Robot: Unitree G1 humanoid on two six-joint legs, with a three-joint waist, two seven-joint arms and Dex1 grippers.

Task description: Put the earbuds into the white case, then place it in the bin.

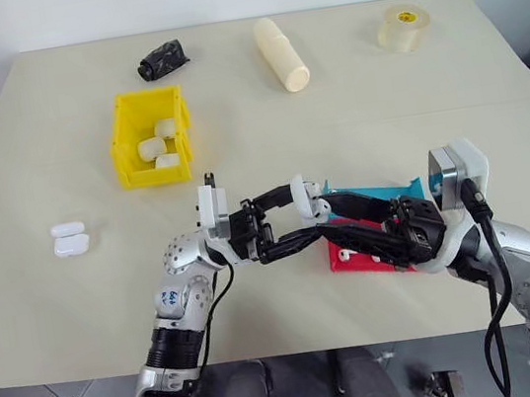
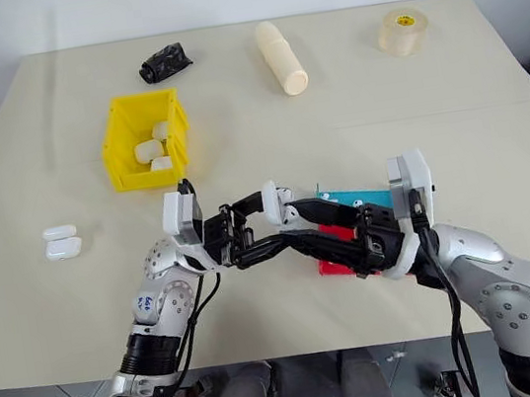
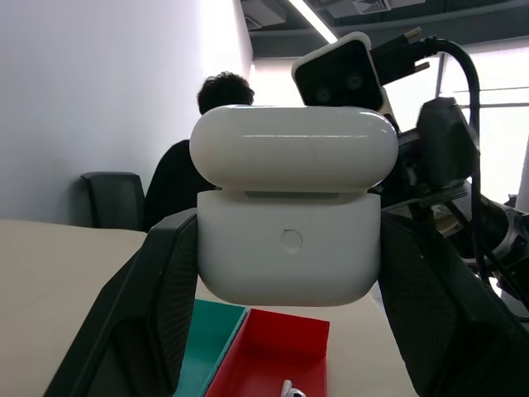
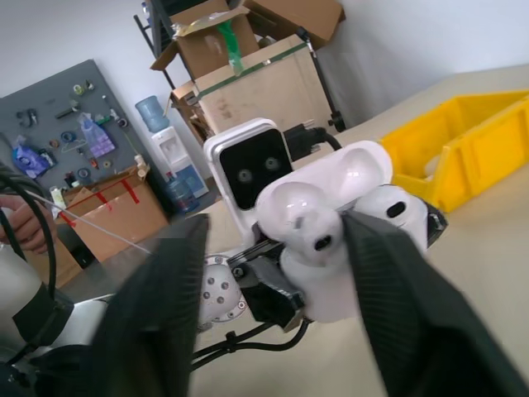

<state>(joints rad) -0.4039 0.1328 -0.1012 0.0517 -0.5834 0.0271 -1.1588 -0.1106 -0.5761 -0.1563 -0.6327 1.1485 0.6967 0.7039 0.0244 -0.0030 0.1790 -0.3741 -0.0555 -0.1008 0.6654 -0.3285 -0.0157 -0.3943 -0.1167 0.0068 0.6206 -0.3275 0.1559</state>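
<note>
Hovering mid-counter (image 1: pixel 83 316) left of the red tray (image 1: pixel 346 258), with bare surface toward the near edge, the left tool (image 1: pixel 300 215) clamps the glossy white case (image 3: pixel 289 219), lid ajar. The right tool (image 4: pixel 273 273) stands open around it, an earbud (image 4: pixel 310 223) at the case's mouth. The bin (image 1: pixel 128 139) sits well apart.

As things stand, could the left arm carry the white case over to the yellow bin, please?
Probably yes: the left tool grips the white case, and bare table lies between it and the yellow bin.

White case (image 3: pixel 289 240), lid open, earbuds (image 4: pixel 318 240) seated; yellow bin (image 1: pixel 149 136) beyond.
</note>
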